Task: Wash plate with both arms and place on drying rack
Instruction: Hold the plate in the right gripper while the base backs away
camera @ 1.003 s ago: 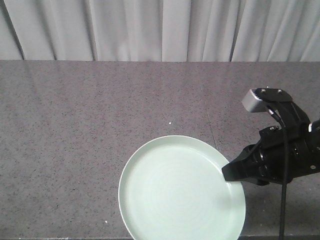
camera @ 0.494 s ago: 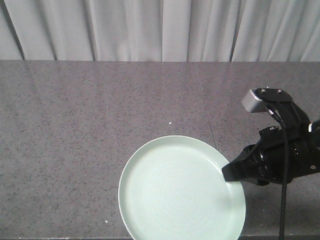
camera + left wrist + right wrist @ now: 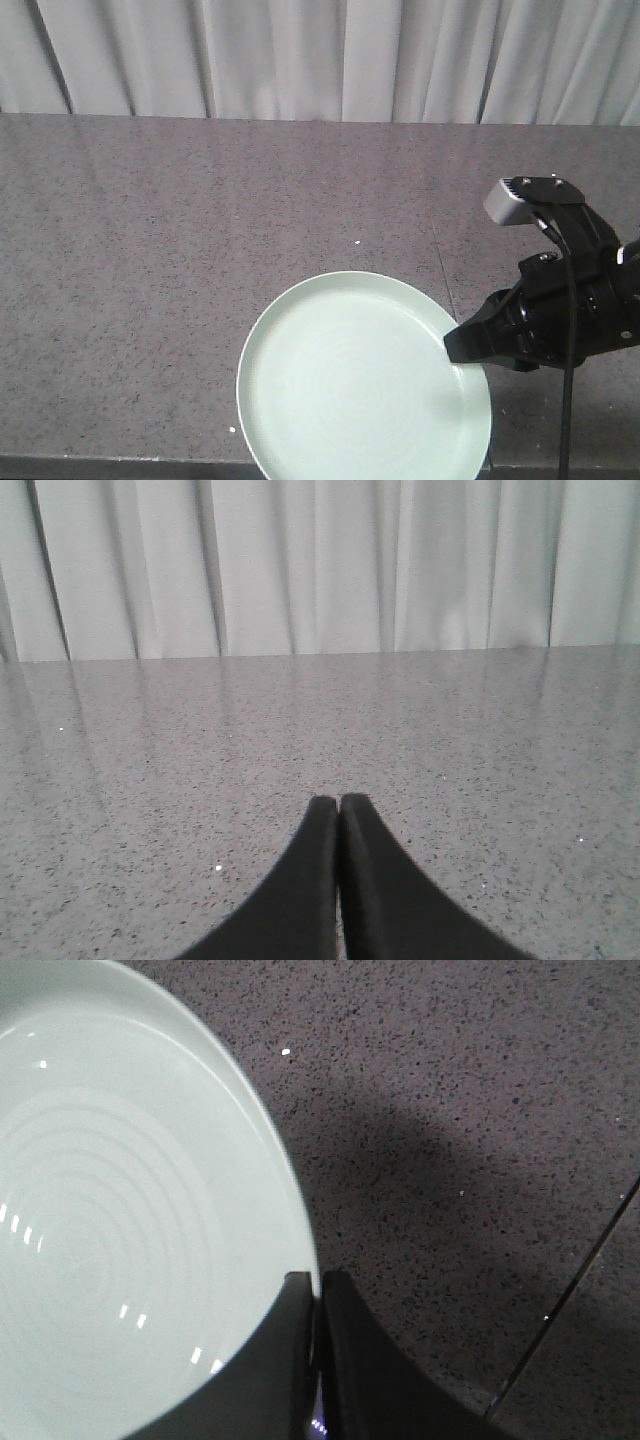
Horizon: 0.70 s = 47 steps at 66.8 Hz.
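Right gripper (image 3: pixel 315 1278) pinching the plate (image 3: pixel 360 390) by its right rim; left gripper (image 3: pixel 338 800) pressed together on nothing.
Right wrist view: the rim runs between the two black fingers (image 3: pixel 290 1305), one on the plate's inner face and the other on the outside. Front view: the right arm comes in from the right edge, with a grey box (image 3: pixel 515 200) on the wrist and a cable (image 3: pixel 568 400) hanging down. The plate is at the front of the speckled grey countertop (image 3: pixel 200 220), its near edge past the counter's front lip; can't tell if it is resting or lifted. The left fingertips touch each other above the countertop and point toward the white curtain (image 3: pixel 300 560).
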### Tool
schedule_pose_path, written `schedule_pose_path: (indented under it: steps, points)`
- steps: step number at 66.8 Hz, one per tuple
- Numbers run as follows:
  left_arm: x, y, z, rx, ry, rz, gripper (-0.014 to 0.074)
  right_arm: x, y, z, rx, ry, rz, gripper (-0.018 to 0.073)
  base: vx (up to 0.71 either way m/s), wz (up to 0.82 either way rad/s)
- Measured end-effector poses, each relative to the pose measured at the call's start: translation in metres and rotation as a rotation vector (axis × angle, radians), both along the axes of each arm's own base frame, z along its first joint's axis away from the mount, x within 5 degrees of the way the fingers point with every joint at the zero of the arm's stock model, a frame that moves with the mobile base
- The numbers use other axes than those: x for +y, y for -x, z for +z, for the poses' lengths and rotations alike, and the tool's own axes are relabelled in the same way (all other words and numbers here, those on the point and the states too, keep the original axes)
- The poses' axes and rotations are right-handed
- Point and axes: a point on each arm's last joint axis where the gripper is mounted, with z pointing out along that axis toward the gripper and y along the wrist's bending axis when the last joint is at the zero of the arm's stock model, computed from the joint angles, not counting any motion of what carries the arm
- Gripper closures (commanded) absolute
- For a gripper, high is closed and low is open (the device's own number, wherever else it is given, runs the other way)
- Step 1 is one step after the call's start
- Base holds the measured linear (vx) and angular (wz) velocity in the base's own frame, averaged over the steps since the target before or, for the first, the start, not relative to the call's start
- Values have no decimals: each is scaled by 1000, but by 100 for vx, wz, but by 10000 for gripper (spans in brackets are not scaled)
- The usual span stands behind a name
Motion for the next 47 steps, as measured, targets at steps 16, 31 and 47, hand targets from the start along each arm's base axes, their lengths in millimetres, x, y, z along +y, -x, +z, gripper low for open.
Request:
schedule_pose_path:
  steps: [16,31,47]
  points:
    - [0,0,0,0,0,0,603,0,0,0,0,0,0,564,-4,14]
    - [0,0,0,0,0,0,603,0,0,0,0,0,0,564,-4,17]
    - [0,0,0,0,0,0,603,0,0,0,0,0,0,564,-4,27]
